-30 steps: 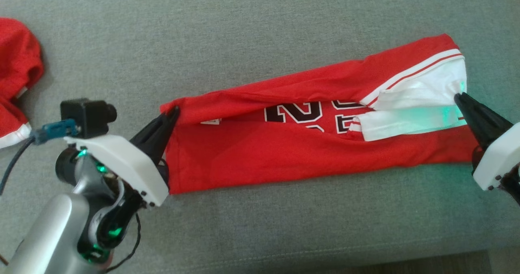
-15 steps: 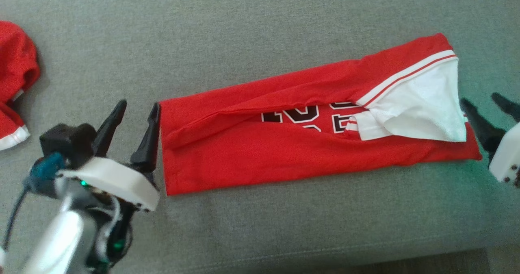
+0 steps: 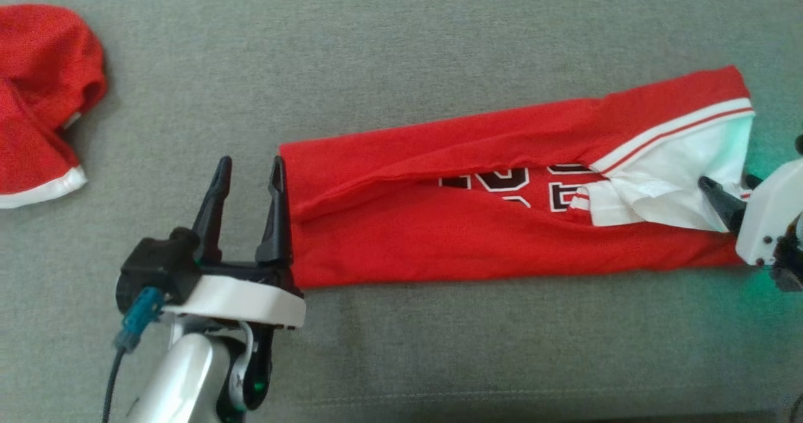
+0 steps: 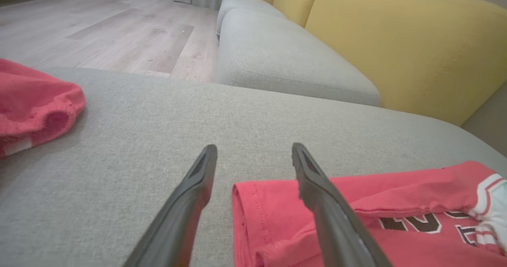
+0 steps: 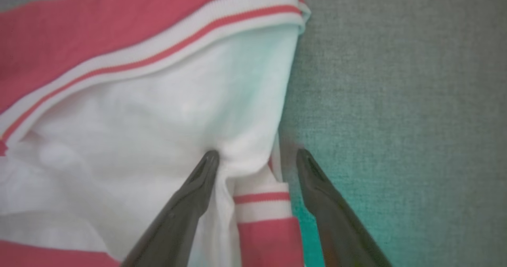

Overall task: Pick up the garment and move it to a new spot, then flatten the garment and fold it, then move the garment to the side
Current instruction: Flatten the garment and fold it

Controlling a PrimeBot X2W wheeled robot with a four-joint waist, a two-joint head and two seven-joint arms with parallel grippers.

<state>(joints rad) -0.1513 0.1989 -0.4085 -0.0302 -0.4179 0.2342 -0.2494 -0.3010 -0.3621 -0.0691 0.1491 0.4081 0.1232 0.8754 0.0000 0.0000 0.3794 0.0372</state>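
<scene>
Both released, left tool (image 3: pixel 251 160) beside garment (image 3: pixel 502 241), right tool (image 5: pixel 257 152) straddling

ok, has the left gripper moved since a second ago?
Yes. The left gripper has let go of the red jersey, backed off to the left, and stands open beside its left edge.

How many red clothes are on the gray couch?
2: the folded jersey lies in the middle; another red garment sits bunched at the left edge, partly out of view.
</scene>
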